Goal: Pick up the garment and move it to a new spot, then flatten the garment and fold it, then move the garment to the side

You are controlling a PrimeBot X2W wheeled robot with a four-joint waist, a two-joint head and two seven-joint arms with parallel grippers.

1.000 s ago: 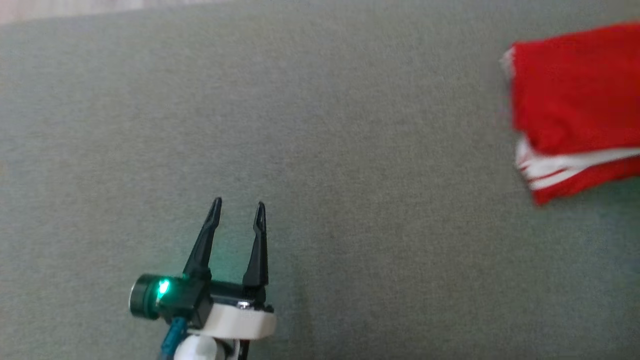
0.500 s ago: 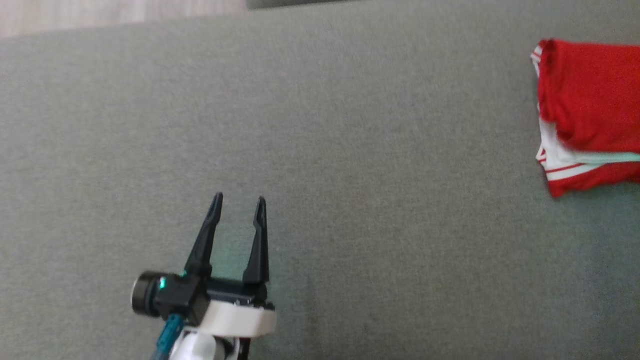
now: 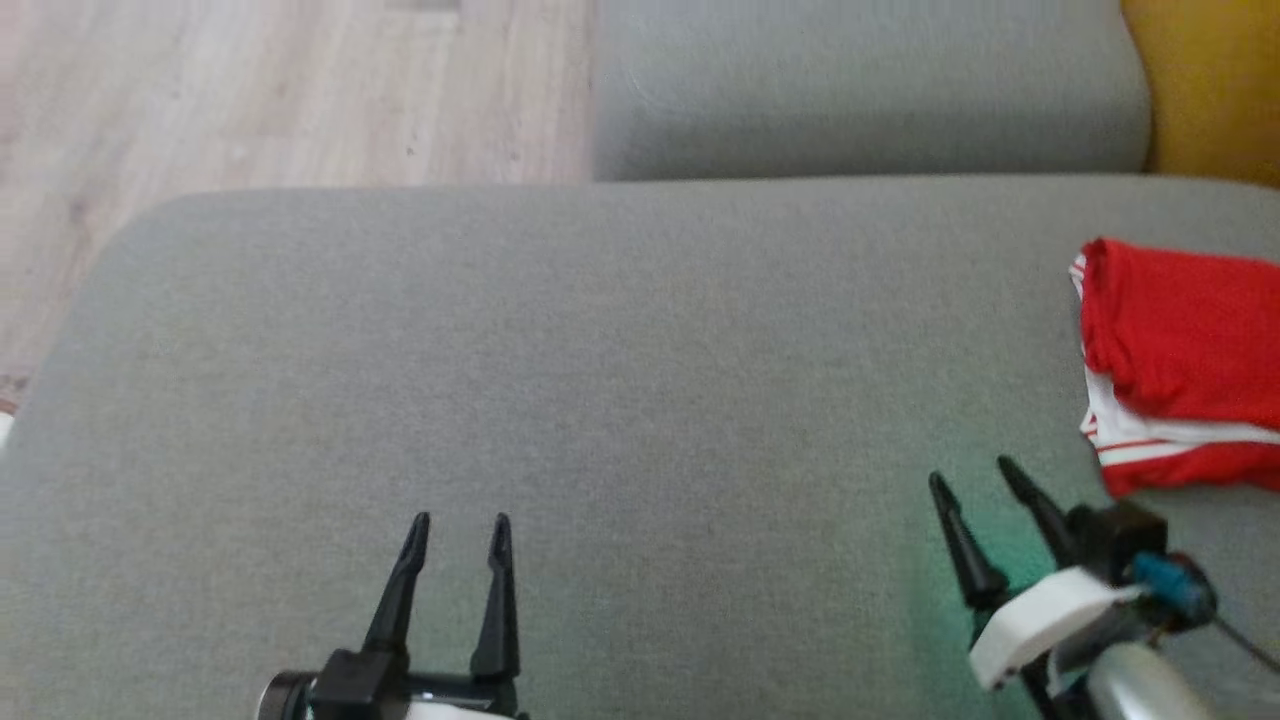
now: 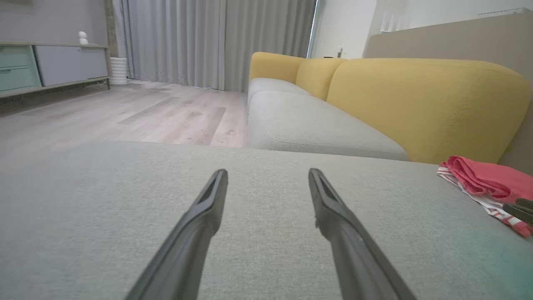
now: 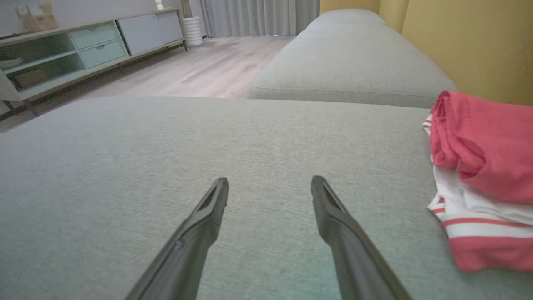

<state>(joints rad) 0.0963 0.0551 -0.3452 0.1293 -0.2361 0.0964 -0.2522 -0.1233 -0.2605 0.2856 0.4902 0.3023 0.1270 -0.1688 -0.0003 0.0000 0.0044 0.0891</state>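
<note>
The garment (image 3: 1180, 340) lies folded at the right edge of the grey cushion (image 3: 620, 350). It is red, with a white layer and red-and-white striped trim along its near side; no lettering faces up. It also lies at the right in the left wrist view (image 4: 487, 179) and the right wrist view (image 5: 479, 154). My right gripper (image 3: 970, 472) hovers open just left of and nearer than the garment, apart from it, nothing between its fingers (image 5: 270, 180). Over the cushion's near left part my left gripper (image 3: 460, 522) is open and empty too (image 4: 267, 172).
Beyond the cushion runs a second grey sofa seat (image 3: 860, 90) with a yellow backrest (image 3: 1215, 80) on the right. Wooden floor (image 3: 250, 100) lies past the cushion's far left edge. A low sideboard (image 5: 83, 46) stands across the room.
The head camera has tilted up, so the cushion's far edge, floor and sofa now show. My right gripper has come into view, open and clear of the garment. The left gripper stays open.
</note>
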